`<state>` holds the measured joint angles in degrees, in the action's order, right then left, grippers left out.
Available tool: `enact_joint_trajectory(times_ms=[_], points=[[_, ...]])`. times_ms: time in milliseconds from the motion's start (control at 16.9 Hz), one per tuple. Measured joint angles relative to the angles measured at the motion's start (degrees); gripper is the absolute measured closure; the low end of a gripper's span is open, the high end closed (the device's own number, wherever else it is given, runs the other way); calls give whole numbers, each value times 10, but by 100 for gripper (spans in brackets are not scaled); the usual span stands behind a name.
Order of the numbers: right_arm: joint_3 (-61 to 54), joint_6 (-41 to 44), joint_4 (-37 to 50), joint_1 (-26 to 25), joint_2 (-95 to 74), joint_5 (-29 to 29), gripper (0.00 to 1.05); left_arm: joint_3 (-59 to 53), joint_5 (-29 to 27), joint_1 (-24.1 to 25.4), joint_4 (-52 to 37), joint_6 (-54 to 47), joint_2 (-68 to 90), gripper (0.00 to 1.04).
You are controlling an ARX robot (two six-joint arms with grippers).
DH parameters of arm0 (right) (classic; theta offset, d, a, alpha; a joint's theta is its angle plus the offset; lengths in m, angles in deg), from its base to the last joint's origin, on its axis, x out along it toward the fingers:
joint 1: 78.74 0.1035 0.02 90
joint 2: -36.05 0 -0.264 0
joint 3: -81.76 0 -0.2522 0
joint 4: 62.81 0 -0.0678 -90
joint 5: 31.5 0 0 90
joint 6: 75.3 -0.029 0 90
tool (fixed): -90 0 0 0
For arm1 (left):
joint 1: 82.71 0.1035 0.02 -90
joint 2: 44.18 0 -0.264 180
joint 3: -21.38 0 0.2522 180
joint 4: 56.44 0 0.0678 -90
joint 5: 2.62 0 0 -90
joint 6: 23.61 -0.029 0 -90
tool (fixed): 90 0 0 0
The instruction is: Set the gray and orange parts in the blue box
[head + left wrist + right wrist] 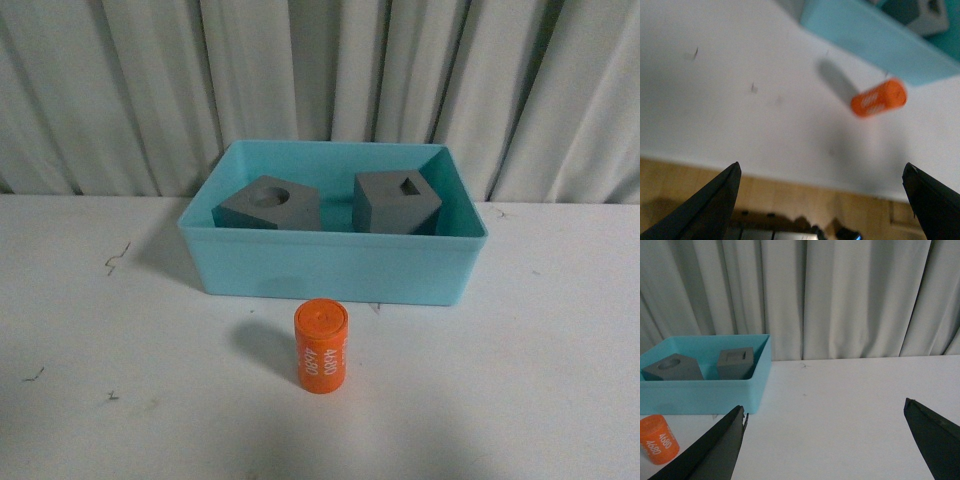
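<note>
Front view: light turquoise rimmed plastic bin [330, 275] on white tabletop [520, 380] holds matte gray cube with round recess [268, 205] beside matte gray cube with rectangular recess [397, 202]; small orange cylinder [320, 346] stands upright on the tabletop just outside the bin's near wall. Left wrist view: left fingers [705, 205] wide apart, empty, picture blurred. Right wrist view: right fingers [715, 450] wide apart, empty; cylinder's white digits read "4680" twice.
</note>
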<state>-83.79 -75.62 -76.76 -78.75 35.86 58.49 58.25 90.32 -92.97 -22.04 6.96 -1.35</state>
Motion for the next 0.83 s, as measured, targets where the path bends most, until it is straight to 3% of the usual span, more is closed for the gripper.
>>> enact_joint_trajectory(times_ms=[59,118,177,295,413,531,590,649,826], points=[[0,0,0,0,0,0,6,-35,-2,-11,52,23,-70,7],[0,0,0,0,0,0,6,-40,-19,-23,43,26,-97,7],[0,0,0,0,0,-1,6,-87,-89,-46,-124,-16,-138,15],[0,0,-1,0,0,2,6,-180,-153,-33,-297,-153,-228,35],[0,0,0,0,0,0,6,-195,-145,-6,-349,-234,-236,51],[0,0,0,0,0,0,6,-197,-121,8,-341,-271,-260,67],[0,0,0,0,0,0,6,-202,-85,45,-321,-292,-285,93],[0,0,0,0,0,0,6,-210,-38,103,-309,-297,-300,103],[0,0,0,0,0,0,6,-225,-29,100,-309,-296,-325,103]])
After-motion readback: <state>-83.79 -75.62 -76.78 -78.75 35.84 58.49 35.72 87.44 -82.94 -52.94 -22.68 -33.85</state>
